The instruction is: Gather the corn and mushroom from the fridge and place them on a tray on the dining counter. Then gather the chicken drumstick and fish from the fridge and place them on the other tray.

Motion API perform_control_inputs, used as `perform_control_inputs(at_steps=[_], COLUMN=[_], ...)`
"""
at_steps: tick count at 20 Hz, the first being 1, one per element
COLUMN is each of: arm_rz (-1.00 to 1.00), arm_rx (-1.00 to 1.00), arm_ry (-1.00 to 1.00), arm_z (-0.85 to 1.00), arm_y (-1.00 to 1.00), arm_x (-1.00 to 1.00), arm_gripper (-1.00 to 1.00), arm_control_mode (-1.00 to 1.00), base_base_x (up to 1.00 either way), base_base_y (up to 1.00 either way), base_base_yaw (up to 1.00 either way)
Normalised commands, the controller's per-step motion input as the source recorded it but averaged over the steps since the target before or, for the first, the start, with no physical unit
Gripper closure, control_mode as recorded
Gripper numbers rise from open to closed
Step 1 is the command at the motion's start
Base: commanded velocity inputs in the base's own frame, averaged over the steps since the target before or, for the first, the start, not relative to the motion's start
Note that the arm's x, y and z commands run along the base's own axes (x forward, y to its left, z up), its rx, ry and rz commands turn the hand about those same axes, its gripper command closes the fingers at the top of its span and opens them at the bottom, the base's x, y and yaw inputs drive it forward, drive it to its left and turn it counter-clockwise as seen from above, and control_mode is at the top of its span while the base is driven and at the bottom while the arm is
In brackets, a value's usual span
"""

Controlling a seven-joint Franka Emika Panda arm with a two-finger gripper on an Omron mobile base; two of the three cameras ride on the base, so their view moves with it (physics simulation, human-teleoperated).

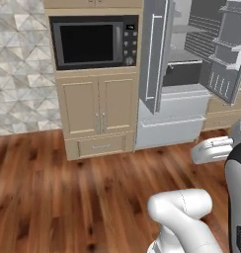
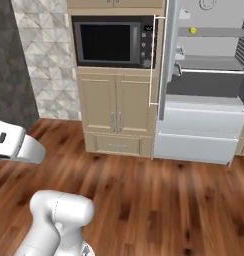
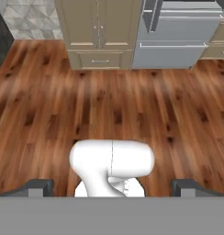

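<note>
Tool (image 3: 112, 187) open over wood floor (image 3: 49, 114), fridge (image 2: 204, 120) doors open, microwave (image 1: 93, 42) w/ cabinets

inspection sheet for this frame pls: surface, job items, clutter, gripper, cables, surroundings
Surface: wood floor, bare between robot and cabinets.
Job's things: fridge doors open; small yellow item on an upper shelf, too small to identify.
Clutter: nothing seen.
Grippers: gripper open, holding nothing, over the floor, well short of the fridge.
Cables: nothing seen.
Surroundings: built-in microwave over closed beige cabinets left of the fridge; patterned tile wall further left.
</note>
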Motion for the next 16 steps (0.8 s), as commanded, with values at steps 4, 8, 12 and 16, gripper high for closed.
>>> perform_control_inputs(at_steps=[4, 8, 12, 16], arm_rz=[0.0, 0.0, 0.0, 0.0], arm_rx=[0.0, 0.0, 0.0, 0.0], arm_ry=[0.0, 0.0, 0.0, 0.0], arm_z=[0.0, 0.0, 0.0, 0.0], arm_y=[0.0, 0.0, 0.0, 0.0], arm_x=[0.0, 0.0, 0.0, 0.0], arm_gripper=[-1.0, -1.0, -1.0, -1.0], arm_control_mode=[1.0, 1.0, 1.0, 1.0], base_base_x=[0.79, 0.32, 0.04, 0.05], base_base_y=[-0.58, -0.66, -0.84, -0.83], base_base_yaw=[0.05, 0.06, 0.05, 0.1])
